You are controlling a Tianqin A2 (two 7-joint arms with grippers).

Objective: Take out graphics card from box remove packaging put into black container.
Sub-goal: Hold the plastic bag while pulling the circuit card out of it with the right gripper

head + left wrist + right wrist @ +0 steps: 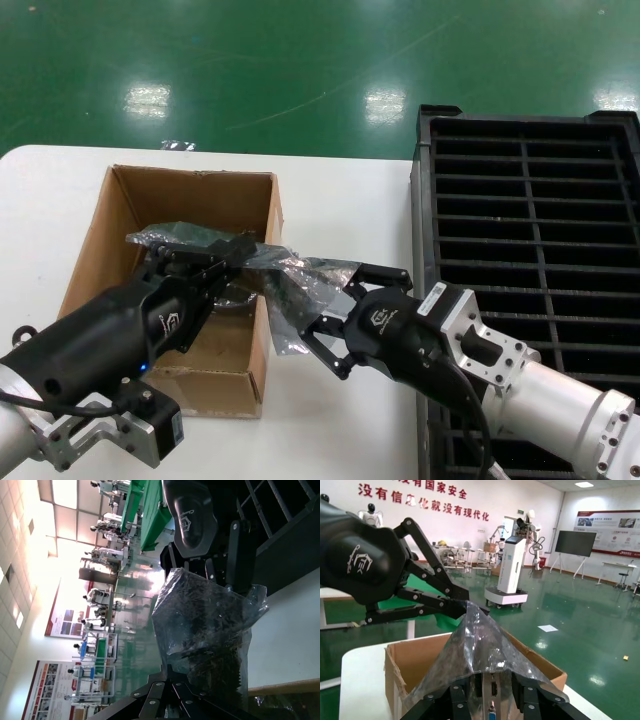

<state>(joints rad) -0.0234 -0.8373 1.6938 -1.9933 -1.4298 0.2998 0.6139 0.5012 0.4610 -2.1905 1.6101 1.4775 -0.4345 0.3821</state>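
Note:
The packaging (300,282), a crinkled translucent bag, is stretched between my two grippers beside the box's right wall. My left gripper (243,252) is shut on its far end over the brown cardboard box (110,225); the left wrist view shows the fingertips pinching the bag's edge (172,672). My right gripper (328,312) is part open around the near end. In the right wrist view its fingers (492,682) sit under the plastic, apart on either side of the graphics card's silver bracket (491,700), which has a blue port. The black container (520,118) stands to the right.
The box and container rest on a white table (340,200) with a rounded far-left corner. The green floor lies beyond the table's far edge. A strip of bare table separates the box from the container's ribbed wall (424,230).

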